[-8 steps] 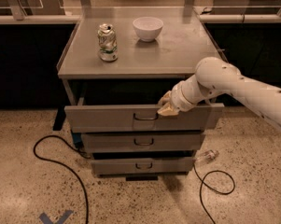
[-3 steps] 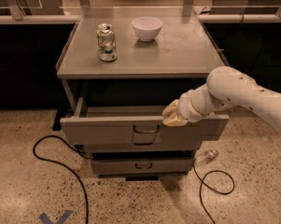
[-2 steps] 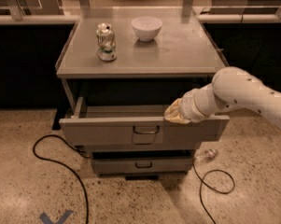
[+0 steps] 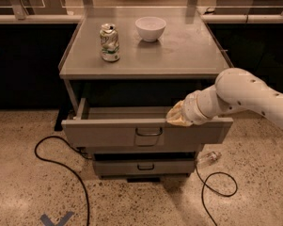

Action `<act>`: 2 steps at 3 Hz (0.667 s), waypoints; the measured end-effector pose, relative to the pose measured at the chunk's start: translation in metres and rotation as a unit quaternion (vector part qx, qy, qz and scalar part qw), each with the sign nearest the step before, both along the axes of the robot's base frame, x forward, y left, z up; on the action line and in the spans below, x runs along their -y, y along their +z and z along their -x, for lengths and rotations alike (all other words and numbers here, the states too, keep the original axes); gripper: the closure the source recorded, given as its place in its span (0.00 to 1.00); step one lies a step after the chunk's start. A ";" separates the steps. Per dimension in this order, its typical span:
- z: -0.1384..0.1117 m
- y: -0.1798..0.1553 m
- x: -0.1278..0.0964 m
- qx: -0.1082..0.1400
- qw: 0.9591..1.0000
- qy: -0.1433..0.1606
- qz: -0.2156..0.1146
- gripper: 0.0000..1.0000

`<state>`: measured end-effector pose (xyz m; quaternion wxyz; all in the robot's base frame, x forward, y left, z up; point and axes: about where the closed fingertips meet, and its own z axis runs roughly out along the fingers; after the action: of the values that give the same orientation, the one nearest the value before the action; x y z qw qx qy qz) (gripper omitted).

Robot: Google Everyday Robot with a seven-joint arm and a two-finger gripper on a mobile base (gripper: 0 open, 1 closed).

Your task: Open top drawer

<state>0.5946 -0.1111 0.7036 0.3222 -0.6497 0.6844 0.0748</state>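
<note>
Top drawer [image 4: 108,134] shown drawn well out, its tray exposed behind the hand [image 4: 178,116]. Moments earlier only a narrow gap was seen. The hand is set on the front's upper edge, the loop handle [image 4: 149,132] just beside and below it. Whether it is spread or pressed together cannot be told. Opening is judged nearly complete.

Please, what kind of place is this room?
Probably a lab or workshop: a grey metal cabinet, loose cables on the speckled floor, long counters behind. The gripper is at the front edge of the open top drawer.
</note>
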 end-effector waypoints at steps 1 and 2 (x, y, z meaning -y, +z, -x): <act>0.000 0.000 0.000 0.000 1.000 0.000 0.000 0.59; 0.000 0.000 0.000 0.000 1.000 0.000 0.000 0.35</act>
<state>0.5945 -0.1110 0.7036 0.3222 -0.6498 0.6844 0.0748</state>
